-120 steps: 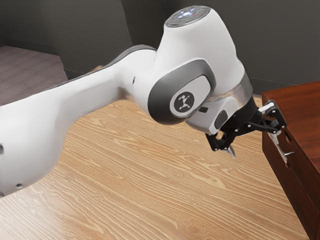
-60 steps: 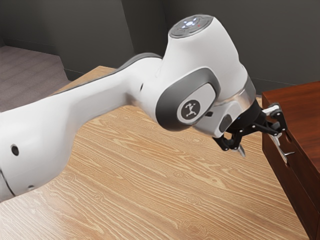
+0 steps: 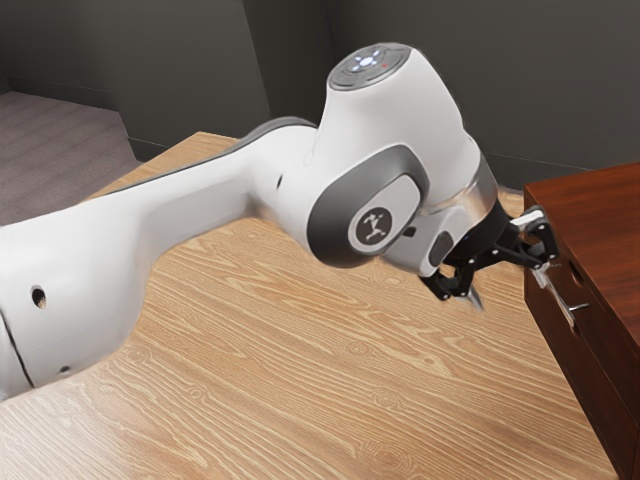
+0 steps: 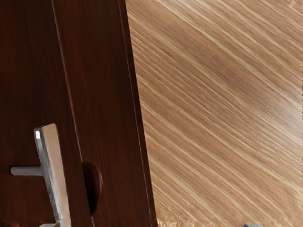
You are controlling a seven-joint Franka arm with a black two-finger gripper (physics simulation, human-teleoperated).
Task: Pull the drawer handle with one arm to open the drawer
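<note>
Nearest: wood-grain worktop (image 3: 300,400), carrying the whole set-up. Next: white Franka arm (image 3: 200,240), entering from the exterior view's left, its wrist bent toward the exterior view's right. Next: black gripper (image 3: 508,275), released, with fingers spread wide. One finger is just beside the upper end of the drawer handle (image 4: 51,175), the other out over the worktop, and nothing is clamped between them. The drawer handle is a slim metal bar on short posts, standing off the dark drawer front (image 4: 23,71). The drawer is judged shut, its front flush with the cabinet (image 3: 600,210). Farthest: dark wall (image 3: 560,80). Hazards: the fingers may close beside the bar rather than around it, or a shallow grasp may slip off the smooth metal. A pull off the drawer's axis may jam it.
</note>
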